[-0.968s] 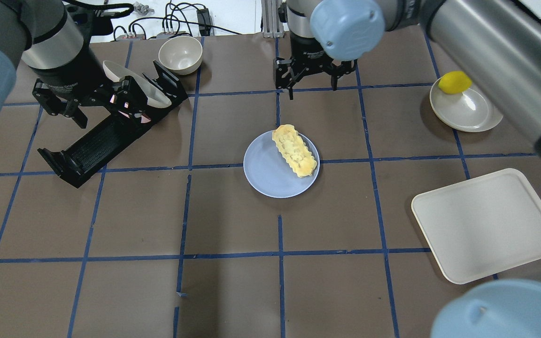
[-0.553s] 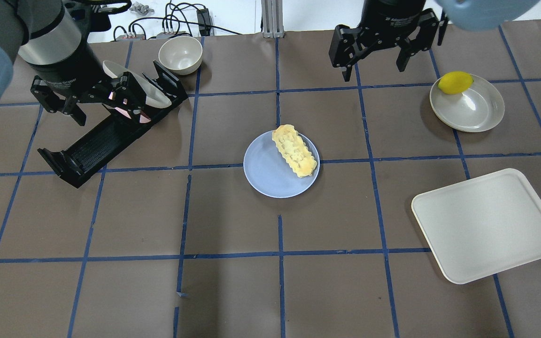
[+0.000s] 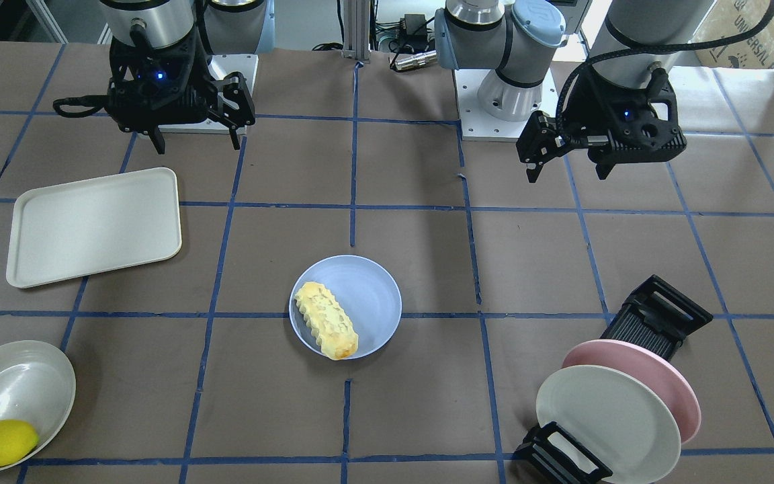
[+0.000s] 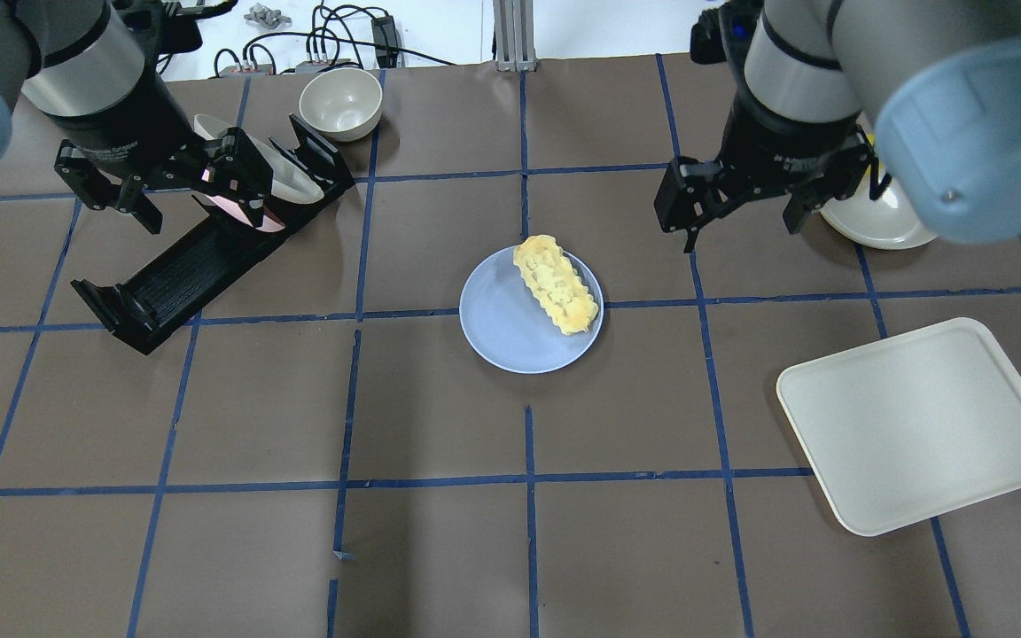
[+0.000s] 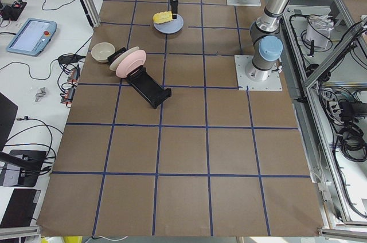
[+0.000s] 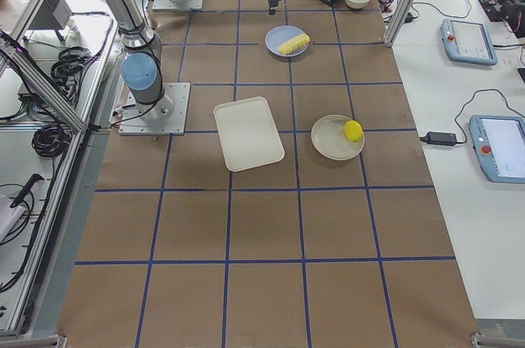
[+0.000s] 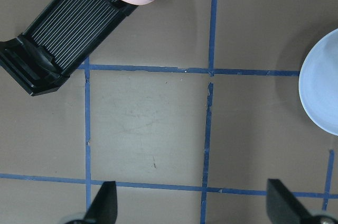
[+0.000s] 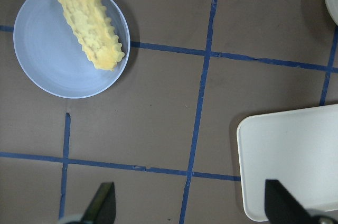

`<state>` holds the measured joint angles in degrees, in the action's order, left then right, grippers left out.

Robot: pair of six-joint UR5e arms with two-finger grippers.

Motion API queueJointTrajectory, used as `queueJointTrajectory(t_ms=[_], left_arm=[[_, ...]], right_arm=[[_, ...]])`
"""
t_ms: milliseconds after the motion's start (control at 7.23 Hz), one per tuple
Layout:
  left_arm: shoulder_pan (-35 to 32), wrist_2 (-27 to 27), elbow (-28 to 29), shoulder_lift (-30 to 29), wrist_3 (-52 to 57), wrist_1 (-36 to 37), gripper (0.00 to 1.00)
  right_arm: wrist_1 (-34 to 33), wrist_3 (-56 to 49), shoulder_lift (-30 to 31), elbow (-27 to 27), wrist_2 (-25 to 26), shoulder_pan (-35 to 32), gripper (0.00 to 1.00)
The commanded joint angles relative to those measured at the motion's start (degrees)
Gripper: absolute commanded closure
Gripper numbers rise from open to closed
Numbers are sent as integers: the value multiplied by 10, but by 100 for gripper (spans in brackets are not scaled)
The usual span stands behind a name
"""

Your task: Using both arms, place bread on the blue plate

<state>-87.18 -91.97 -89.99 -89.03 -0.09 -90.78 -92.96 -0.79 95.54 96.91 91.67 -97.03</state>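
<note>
Lying aslant on the blue plate (image 4: 506, 328) near the middle of the worktop (image 4: 440, 549): the bread (image 4: 557, 283), bumpy top up, both ends close to the plate's rim, the golden end away from the robot. Touched by neither pincer. Hanging above the worktop to the robot's right of the plate, apart from it: right pincer (image 4: 743, 229), fingers spread wide, holding nothing. Hovering on the other side, near the black dish rack (image 4: 169, 279): left pincer (image 3: 567, 171), likewise spread and empty. Standing on edge in that rack: a pink plate (image 3: 635, 353) and a cream-white plate (image 3: 605, 423), one just behind the other. Sitting beyond the rack: a small cream bowl (image 4: 340, 102). Lying flat on the robot's right: a cream tray (image 4: 918, 425). Resting in a shallow cream dish (image 3: 11, 383) past the tray: a lemon (image 3: 1, 442), against the dish's wall.
</note>
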Motion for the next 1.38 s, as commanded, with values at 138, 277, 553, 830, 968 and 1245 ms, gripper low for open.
queueJointTrajectory(t_ms=[138, 277, 553, 830, 968, 1245], left_arm=[[-1, 14, 26, -3, 0, -44, 0], [-2, 22, 27, -2, 0, -44, 0], [-2, 22, 27, -4, -1, -51, 0], [-2, 23, 32, -2, -1, -52, 0], [-2, 23, 32, -4, -1, -52, 0], [-2, 22, 32, -4, -1, -52, 0]], right_arm=[[-95, 3, 56, 96, 6, 9, 0], [-86, -1, 26, 54, 5, 12, 0], [-63, -1, -16, 0, 2, 11, 0], [-44, 0, -35, -37, 4, 11, 0], [10, -1, -65, -81, 5, 11, 0], [52, 0, -86, -111, 7, 11, 0]])
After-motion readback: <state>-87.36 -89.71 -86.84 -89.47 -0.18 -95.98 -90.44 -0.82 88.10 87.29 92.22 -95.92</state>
